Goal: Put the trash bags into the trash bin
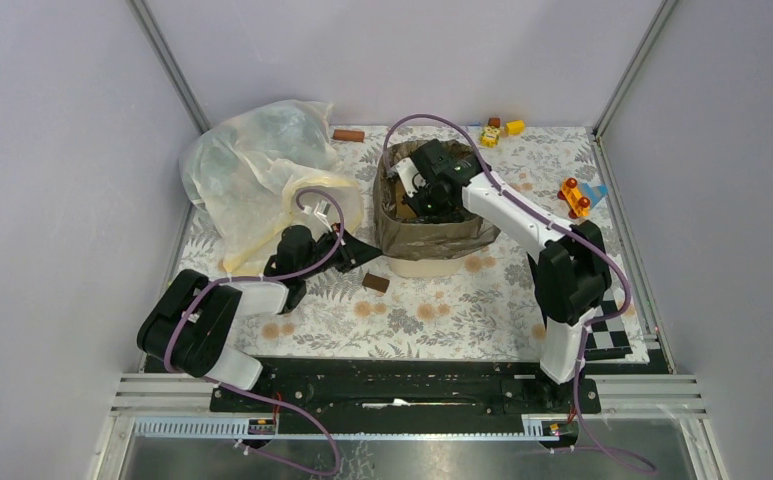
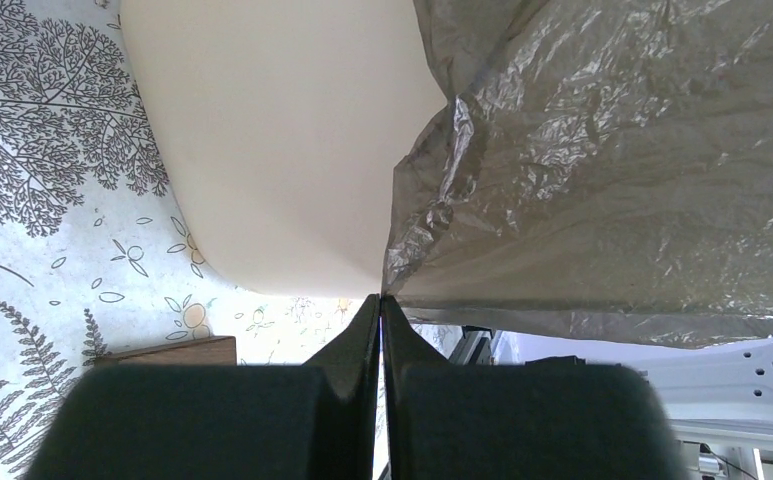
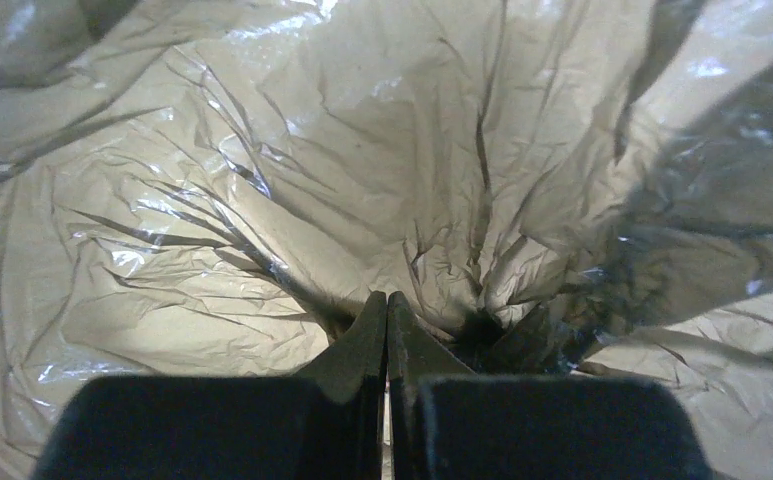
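- The bin (image 1: pixel 427 266) stands mid-worktop (image 1: pixel 482 300), toward the back
- The bag (image 1: pixel 432 232) lines the bin: its body sags inside, and its rim is folded out over the mouth and hangs down the outer walls, leaving the bin's foot bare
- The right hand (image 1: pixel 432 200) reaches down into the bin, inside the bag; its fingers are pressed together, tips against crumpled film near the bottom, and whether any film is pinched cannot be told
- The left hand (image 1: pixel 359 253) sits low at the bin's left side, fingers closed tight, tips at the bag's hanging hem where it meets the bin wall; whether it grips the hem cannot be told
- A brown block (image 1: pixel 375 283) lies near the left hand
- A whitish bag (image 1: pixel 257 165) sits at the back left
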Controlling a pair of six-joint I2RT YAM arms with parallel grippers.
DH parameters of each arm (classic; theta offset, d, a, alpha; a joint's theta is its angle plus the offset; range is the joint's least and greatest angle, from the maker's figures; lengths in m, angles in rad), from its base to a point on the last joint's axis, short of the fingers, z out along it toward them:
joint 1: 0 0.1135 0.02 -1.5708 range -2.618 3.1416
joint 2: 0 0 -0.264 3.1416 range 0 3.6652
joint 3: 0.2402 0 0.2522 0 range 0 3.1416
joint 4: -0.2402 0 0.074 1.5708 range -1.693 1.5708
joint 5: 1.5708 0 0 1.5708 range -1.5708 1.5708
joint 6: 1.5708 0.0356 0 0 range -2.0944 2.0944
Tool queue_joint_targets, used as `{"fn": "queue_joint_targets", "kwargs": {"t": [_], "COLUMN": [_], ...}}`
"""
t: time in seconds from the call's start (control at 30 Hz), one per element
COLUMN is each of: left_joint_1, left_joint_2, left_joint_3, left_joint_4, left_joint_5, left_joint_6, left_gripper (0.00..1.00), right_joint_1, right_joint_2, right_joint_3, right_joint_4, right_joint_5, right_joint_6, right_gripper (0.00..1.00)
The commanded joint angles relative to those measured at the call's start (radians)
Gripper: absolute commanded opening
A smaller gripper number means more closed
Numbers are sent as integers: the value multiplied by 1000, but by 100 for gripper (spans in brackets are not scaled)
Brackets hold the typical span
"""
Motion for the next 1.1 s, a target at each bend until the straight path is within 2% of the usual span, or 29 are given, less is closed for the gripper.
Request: {"fn": "queue_joint_targets", "kwargs": {"t": [0.0, 0.5, 0.83, 1.07], "left_joint_1": [-2, -2, -2, -2], "left_joint_2": [7, -2, -20, -29], "left_joint_3": [45, 54, 68, 83], "left_joint_4": [41, 19, -18, -36], "left_joint_5": [15, 15, 11, 12], "left_joint_6": [22, 36, 54, 60], "left_gripper": [0, 0, 0, 0], "right_joint_1": [-5, -10, -22, -25], "right_joint_2": [30, 105, 174, 160], "right_joint_3": [-8, -21, -37, -114], "right_joint_4": [-12, -29, -28, 73], "right_joint_5": [11, 12, -40, -35], "right_joint_6": [17, 6, -19, -20], "right_gripper": [0, 0, 0, 0]}}
